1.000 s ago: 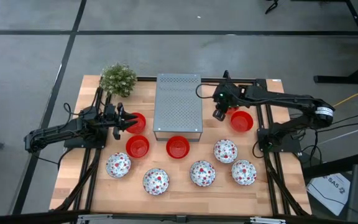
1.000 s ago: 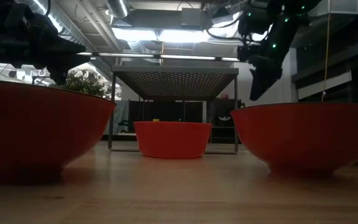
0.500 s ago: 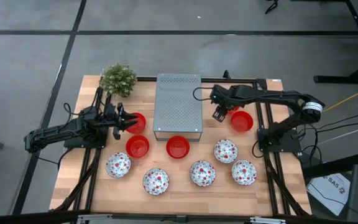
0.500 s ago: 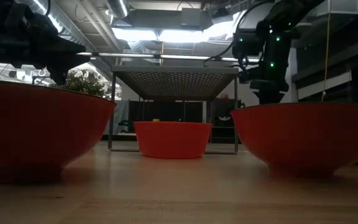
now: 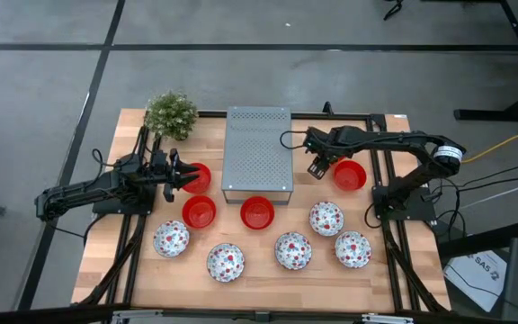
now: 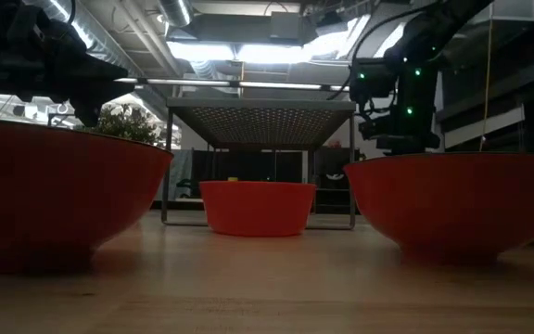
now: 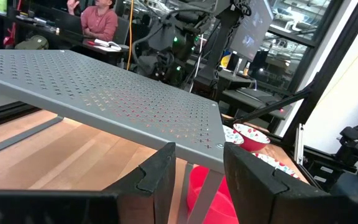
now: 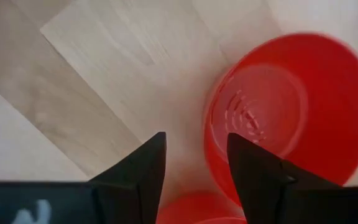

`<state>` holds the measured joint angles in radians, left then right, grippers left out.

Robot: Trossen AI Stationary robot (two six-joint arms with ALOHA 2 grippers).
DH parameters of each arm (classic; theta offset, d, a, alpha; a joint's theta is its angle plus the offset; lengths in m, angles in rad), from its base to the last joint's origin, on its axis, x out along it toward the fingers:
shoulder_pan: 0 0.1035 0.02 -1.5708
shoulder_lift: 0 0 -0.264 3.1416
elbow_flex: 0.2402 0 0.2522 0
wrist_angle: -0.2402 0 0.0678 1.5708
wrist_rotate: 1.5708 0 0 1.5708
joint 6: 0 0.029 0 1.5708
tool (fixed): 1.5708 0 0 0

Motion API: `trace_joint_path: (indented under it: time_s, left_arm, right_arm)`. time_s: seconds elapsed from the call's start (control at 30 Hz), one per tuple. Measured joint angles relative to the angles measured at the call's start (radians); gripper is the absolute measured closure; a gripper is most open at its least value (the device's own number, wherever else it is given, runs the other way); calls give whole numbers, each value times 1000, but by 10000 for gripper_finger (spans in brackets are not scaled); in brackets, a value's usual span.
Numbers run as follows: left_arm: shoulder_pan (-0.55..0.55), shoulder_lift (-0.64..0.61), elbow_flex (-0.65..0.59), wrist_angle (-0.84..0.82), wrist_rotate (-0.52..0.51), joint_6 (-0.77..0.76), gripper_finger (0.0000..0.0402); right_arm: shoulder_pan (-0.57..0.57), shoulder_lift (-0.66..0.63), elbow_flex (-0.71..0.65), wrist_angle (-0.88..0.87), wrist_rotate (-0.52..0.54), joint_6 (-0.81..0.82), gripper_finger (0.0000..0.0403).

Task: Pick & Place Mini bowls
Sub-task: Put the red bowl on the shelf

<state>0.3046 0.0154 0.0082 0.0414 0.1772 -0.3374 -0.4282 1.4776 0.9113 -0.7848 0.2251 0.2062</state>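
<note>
Hovering right pincer (image 5: pixel 317 168), parted, empty

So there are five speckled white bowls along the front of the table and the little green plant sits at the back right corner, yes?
Not quite. The five speckled white bowls do line the front, but the green plant sits at the back left corner, beside the grey perforated box. The high view shows it.

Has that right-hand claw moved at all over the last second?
Yes. The right gripper has dropped lower, beside the grey perforated box, and now hangs open by the rim of a red bowl.
</note>
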Motion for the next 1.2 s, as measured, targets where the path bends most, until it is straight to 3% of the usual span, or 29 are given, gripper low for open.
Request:
trace_joint_path:
  time_s: [0.7, 0.83, 1.03, 1.2]
  left_arm:
    - [0, 0, 0, 0, 0, 0, 272]
    - [0, 0, 0, 0, 0, 0, 272]
    - [0, 0, 0, 0, 0, 0, 272]
    - [0, 0, 0, 0, 0, 0, 272]
  right_arm:
    - [-51, 0, -70, 85, -22, -41, 237]
    - [-60, 0, -70, 85, -35, -53, 275]
    - [-95, 0, -70, 88, -78, -72, 381]
    - [-114, -11, -70, 99, -93, -84, 386]
